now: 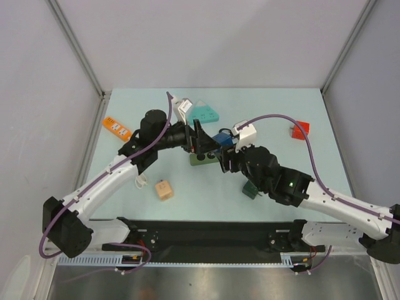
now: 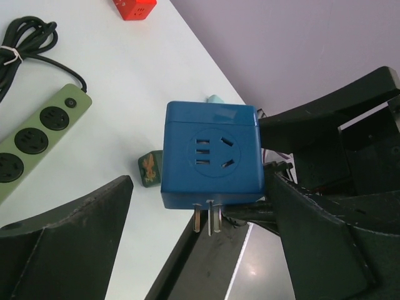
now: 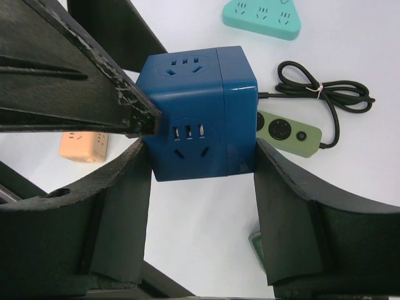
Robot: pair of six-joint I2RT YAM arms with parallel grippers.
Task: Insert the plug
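A blue cube adapter [image 1: 221,139] with sockets on its faces hangs above the table's middle. My right gripper [image 3: 203,156] is shut on the adapter [image 3: 197,122], one finger on each side. In the left wrist view the adapter [image 2: 211,153] shows its metal prongs [image 2: 209,219] sticking out of its lower face. My left gripper [image 2: 201,206] is open, with its fingers wide on either side of the adapter. A green power strip [image 2: 31,144] with a black cable lies on the table under both grippers [image 1: 203,159]. It also shows in the right wrist view [image 3: 287,131].
A teal triangular socket [image 1: 205,112] lies behind the arms, an orange strip [image 1: 116,128] at the left, a red cube [image 1: 300,130] at the right. A tan cube [image 1: 164,189] and a small dark green block [image 1: 251,189] lie nearer the front.
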